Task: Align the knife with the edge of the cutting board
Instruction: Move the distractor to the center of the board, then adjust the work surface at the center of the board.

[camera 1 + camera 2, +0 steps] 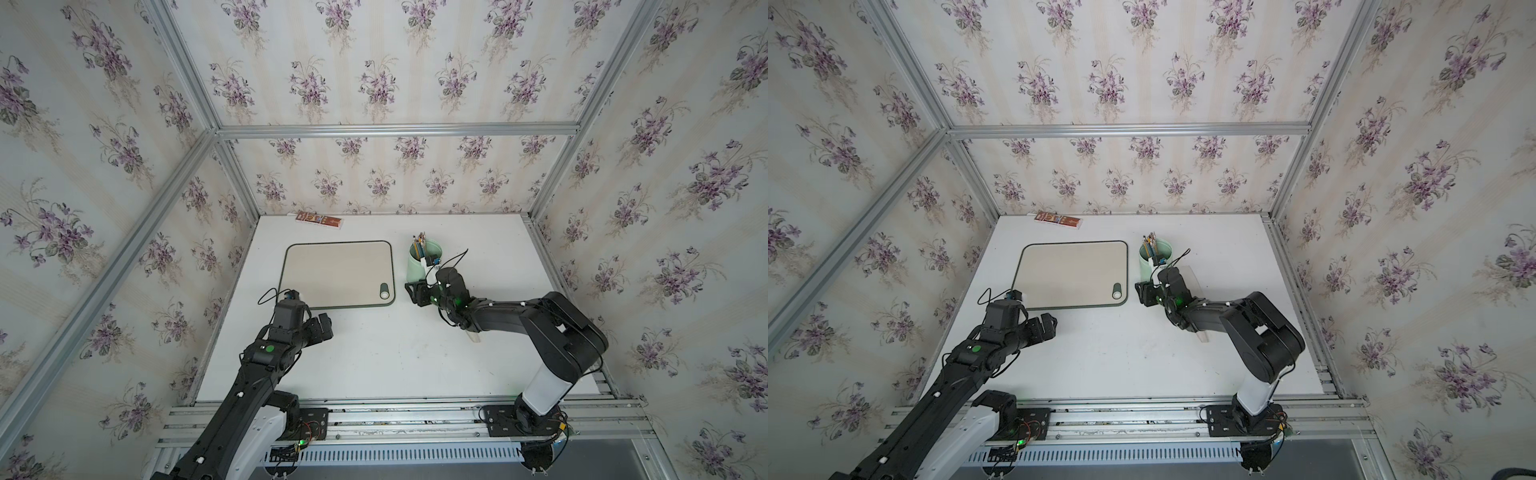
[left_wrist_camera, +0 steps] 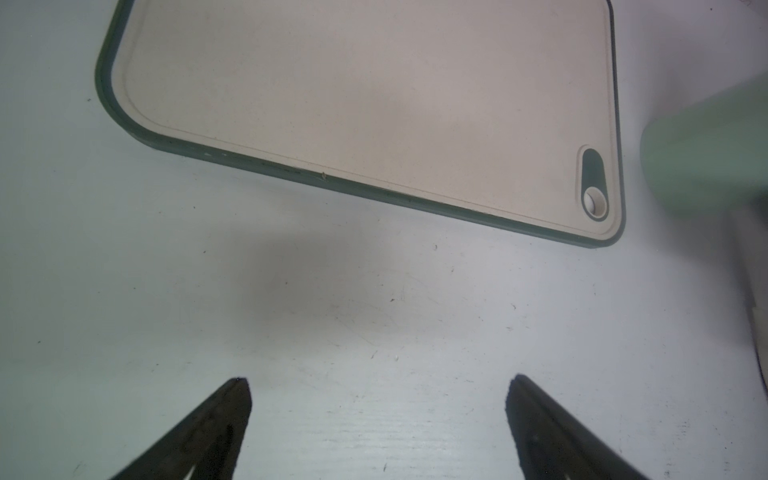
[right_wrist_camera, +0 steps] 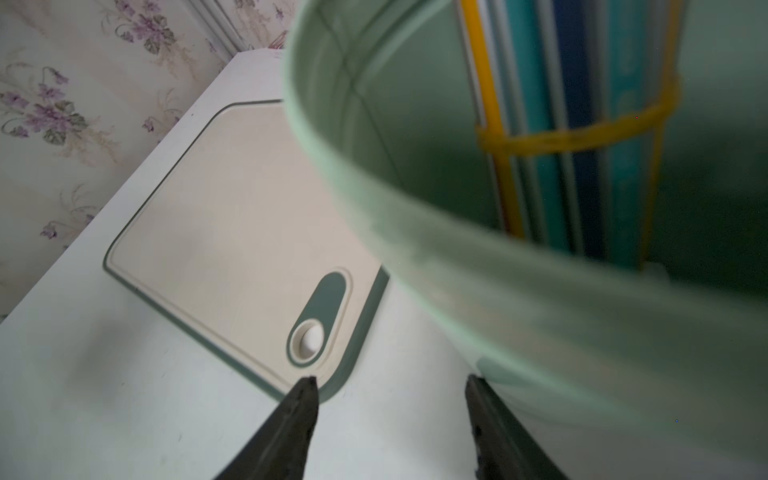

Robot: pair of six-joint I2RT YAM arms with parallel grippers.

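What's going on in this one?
Nothing is held yet. Both hands are open: the left hand hovers near the board, by its near edge, and the right hand is between the board's corner and the green cup. The knife lies on the table, off the board, mostly hidden under the right arm.

The beige, green-rimmed cutting board (image 1: 338, 274) lies flat, left of the bench's (image 1: 374, 365) middle, its oval hole at the near right corner. The pale knife (image 1: 1203, 336), largely hidden, lies apart to its right.
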